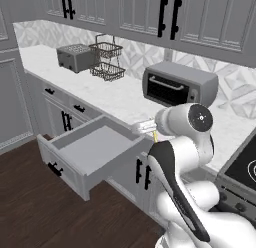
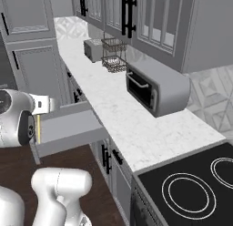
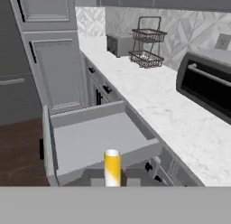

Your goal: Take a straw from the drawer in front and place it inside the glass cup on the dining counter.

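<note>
Straw (image 3: 112, 166), thin yellow stick, stands end-on along the end effector (image 3: 112, 181), apparently pinched there, above the wide grey open drawer (image 1: 95, 149). Marble worktop (image 2: 123, 115) alongside; glass cup must lie elsewhere.

I see the drawer (image 1: 95, 152) pulled wide open, its floor bare and reachable from above. On the worktop (image 2: 123, 115) the toaster oven (image 2: 157, 86) and wire baskets (image 2: 113, 54) block the back; the front strip is passable.
</note>
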Controlling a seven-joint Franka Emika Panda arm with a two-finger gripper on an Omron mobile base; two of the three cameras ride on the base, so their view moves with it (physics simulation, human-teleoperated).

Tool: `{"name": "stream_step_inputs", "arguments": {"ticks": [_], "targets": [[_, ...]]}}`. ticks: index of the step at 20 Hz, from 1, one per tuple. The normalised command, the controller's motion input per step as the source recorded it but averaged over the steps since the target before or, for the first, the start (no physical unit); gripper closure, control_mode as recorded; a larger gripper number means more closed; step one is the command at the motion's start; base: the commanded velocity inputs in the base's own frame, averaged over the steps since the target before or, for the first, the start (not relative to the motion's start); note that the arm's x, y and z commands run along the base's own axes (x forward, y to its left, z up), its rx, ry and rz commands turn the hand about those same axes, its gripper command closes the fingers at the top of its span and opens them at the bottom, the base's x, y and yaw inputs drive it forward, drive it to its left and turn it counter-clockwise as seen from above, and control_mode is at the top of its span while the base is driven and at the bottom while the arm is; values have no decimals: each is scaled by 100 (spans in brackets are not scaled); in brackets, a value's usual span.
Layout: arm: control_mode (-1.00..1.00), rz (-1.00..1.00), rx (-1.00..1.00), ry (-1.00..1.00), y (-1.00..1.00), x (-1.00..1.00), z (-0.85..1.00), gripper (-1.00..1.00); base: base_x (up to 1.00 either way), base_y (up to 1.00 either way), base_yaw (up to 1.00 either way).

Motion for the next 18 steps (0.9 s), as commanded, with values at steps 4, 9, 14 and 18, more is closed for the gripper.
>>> {"name": "stream_step_inputs", "arguments": {"ticks": [4,9,14,18], "targets": [[100,0,0,0,0,0,0,100,-88,47,62],[100,0,0,0,0,0,0,100,-31,66,85],[100,0,0,0,0,0,0,100,-13,54,85],[100,0,0,0,0,0,0,100,-8,47,82]]}}
